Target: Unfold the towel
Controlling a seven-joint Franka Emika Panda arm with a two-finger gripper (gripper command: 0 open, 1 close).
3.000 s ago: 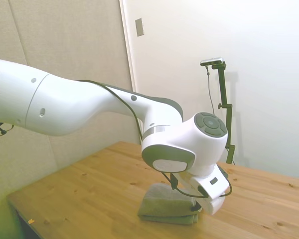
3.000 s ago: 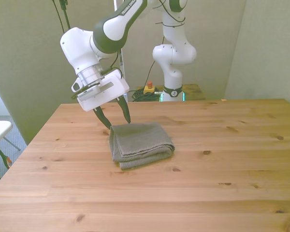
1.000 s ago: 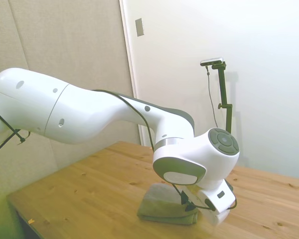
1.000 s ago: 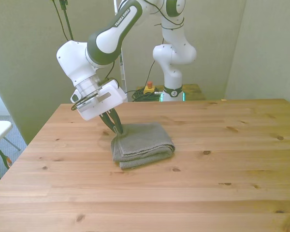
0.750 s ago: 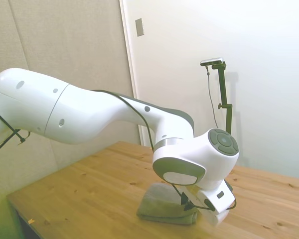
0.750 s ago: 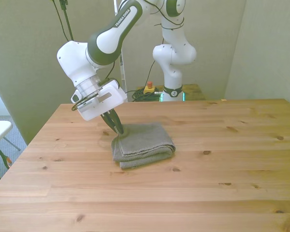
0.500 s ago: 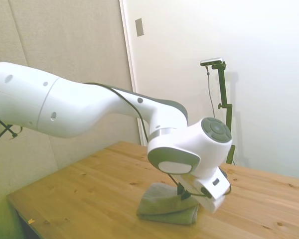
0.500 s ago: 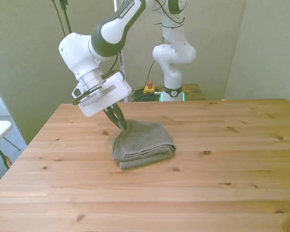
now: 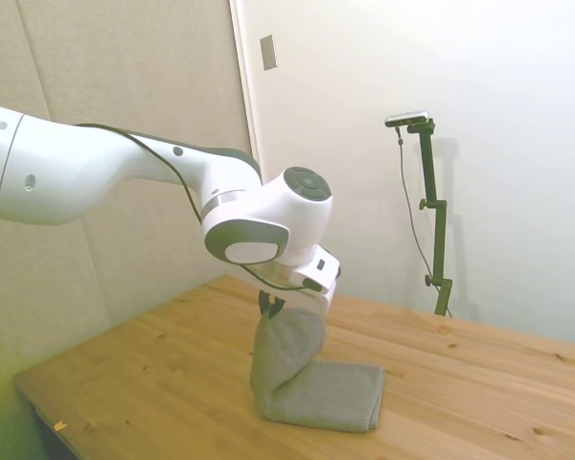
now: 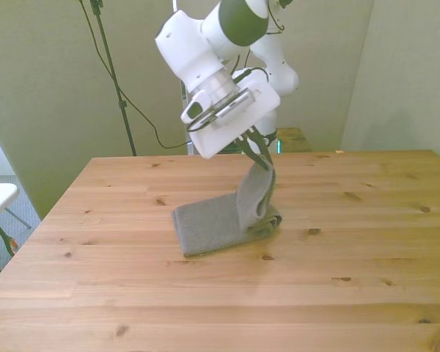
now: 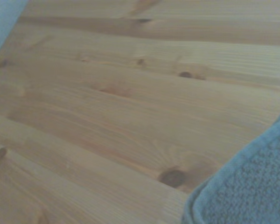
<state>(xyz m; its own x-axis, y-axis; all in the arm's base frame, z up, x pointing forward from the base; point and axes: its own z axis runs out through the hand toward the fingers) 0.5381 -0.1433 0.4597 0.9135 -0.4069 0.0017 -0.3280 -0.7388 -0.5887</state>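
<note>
A robot lab: a white arm [image 10: 227, 29] mounted behind a bare wooden table [image 10: 352, 249], with padded wall panels [image 9: 125, 77].

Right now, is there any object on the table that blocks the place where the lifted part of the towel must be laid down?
Nothing visible does. The gripper holds one layer of the towel up, and the table around it shows only bare wood in both wide views.
</note>
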